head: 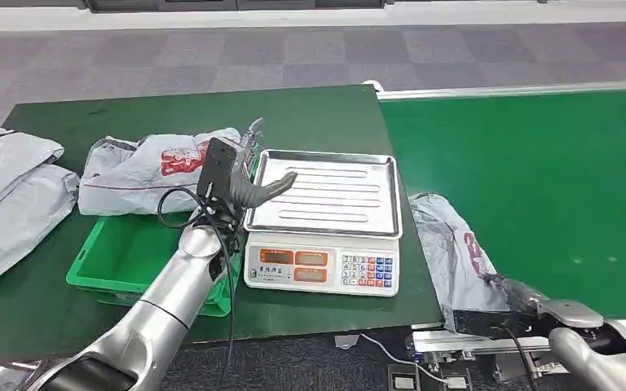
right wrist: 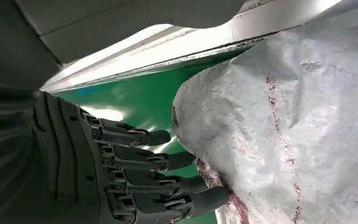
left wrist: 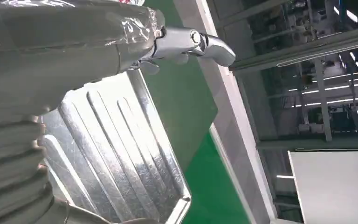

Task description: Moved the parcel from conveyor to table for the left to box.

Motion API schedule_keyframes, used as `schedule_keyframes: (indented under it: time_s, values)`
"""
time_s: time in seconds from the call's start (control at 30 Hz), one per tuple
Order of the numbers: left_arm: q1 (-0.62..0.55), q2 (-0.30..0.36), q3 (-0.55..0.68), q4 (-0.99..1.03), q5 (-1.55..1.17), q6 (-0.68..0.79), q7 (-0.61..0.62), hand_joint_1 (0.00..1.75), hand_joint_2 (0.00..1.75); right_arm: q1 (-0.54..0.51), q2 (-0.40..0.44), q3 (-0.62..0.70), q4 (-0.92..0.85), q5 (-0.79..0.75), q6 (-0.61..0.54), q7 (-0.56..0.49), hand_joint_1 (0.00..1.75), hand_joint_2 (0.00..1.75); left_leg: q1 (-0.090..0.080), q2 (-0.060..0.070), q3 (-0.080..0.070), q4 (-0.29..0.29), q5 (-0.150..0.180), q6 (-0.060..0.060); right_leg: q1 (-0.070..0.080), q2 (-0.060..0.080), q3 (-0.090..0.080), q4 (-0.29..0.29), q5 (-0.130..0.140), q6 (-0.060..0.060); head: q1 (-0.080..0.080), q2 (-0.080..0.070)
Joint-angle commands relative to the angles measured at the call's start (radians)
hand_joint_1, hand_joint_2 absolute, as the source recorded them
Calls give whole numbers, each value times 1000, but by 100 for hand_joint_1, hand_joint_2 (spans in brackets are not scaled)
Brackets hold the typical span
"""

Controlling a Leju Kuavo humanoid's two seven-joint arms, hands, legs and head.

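Note:
A grey parcel (head: 455,248) with red print lies on the green conveyor (head: 538,171), at its near left corner beside the table. My right hand (head: 538,308) sits low just beyond the parcel's near end. In the right wrist view that hand (right wrist: 121,172) holds nothing, its dark fingers stretched out with the tips at the edge of the parcel (right wrist: 298,126). My left hand (head: 240,186) hovers over the table between the green bin and the scale, fingers apart and holding nothing. The left hand (left wrist: 98,42) hangs above the scale's steel tray (left wrist: 121,154).
An electronic scale (head: 322,265) with a steel tray stands at the table's right end. A green bin (head: 122,261) beside it has a grey parcel (head: 147,171) lying across its far rim. More grey parcels (head: 8,191) lie at the far left.

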Motion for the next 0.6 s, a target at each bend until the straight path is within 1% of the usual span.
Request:
schedule_keyframes:
  time_s: [0.03, 0.17, 0.23, 0.33, 0.37, 0.4, 0.43, 0.47, 0.5, 0.53, 0.57, 0.6]
  values:
    - [-44, 3, 7, 61, -2, -8, 5, 0, 175, -12, 30, -28, 4, -4, 8, -2, 0, 175, 1, 2, 2, 0, -1, -1, 1, 2, 2, -1, 0, -1, 0, 0]
    - [-44, 3, 7, 61, -2, -8, 5, 0, 175, -12, 30, -28, 4, -4, 8, -2, 0, 175, 1, 2, 4, -1, -1, -1, 1, 2, 4, -2, 0, -1, 0, 0]
    - [-44, 3, 7, 61, -2, -8, 5, 0, 175, -12, 30, -28, 4, -4, 8, -2, 0, 175, 1, 1, 2, 0, -1, -1, 1, 1, 2, -1, 0, -1, 0, 0]
    - [-44, 3, 7, 61, -2, -8, 5, 0, 175, -12, 30, -28, 4, -4, 8, -2, 0, 175, 2, 3, 6, -2, -2, -1, 2, 3, 6, -3, 0, -1, 0, 0]
    - [-44, 3, 7, 61, -2, -8, 5, 0, 175, -12, 30, -28, 4, -4, 8, -2, 0, 175, 1, 2, 2, 0, -1, -1, 1, 2, 2, -1, 0, -1, 0, 0]
    - [-44, 3, 7, 61, -2, -8, 5, 0, 175, -12, 30, -28, 4, -4, 8, -2, 0, 175, 1, 2, 3, -1, -1, -1, 1, 2, 3, -2, 0, -1, 0, 0]
    - [-26, -7, -10, 29, -22, 11, -6, 0, 175, -56, 322, -13, 325, 119, -61, -34, 175, 175, 0, 2, 2, -1, -1, -1, 0, 2, 2, -1, 0, -1, 0, 0]
    - [-13, -13, -21, 6, -27, 23, 7, 0, 175, -123, 481, 19, 626, 196, -242, -58, 175, 175, 3, 5, 8, -5, -1, -1, 3, 5, 8, -7, 1, -2, 0, 0]
    - [-6, -17, -29, -7, -28, 31, 16, 0, 175, -160, 566, 43, 797, 210, -347, -68, 175, 175, 4, 6, 9, -6, -1, -2, 4, 6, 9, -9, 2, -2, 0, 0]
    - [-5, -18, -34, -11, -29, 31, 18, 0, 175, -168, 578, 48, 828, 210, -358, -57, 175, 175, 9, 9, 14, -10, 0, -2, 9, 9, 16, -17, 6, -2, 0, 0]
    - [-3, -20, -39, -15, -29, 37, 19, 0, 175, -174, 578, 56, 852, 208, -378, -68, 175, 175, 9, 7, 10, -7, -1, -2, 9, 7, 13, -13, 4, -2, 0, 0]
    - [-1, -25, -46, -15, -34, 38, 18, 0, 175, -176, 572, 58, 859, 208, -371, -68, 175, 175, 10, 7, 13, -10, 0, -2, 10, 7, 15, -16, 5, -3, 0, 0]
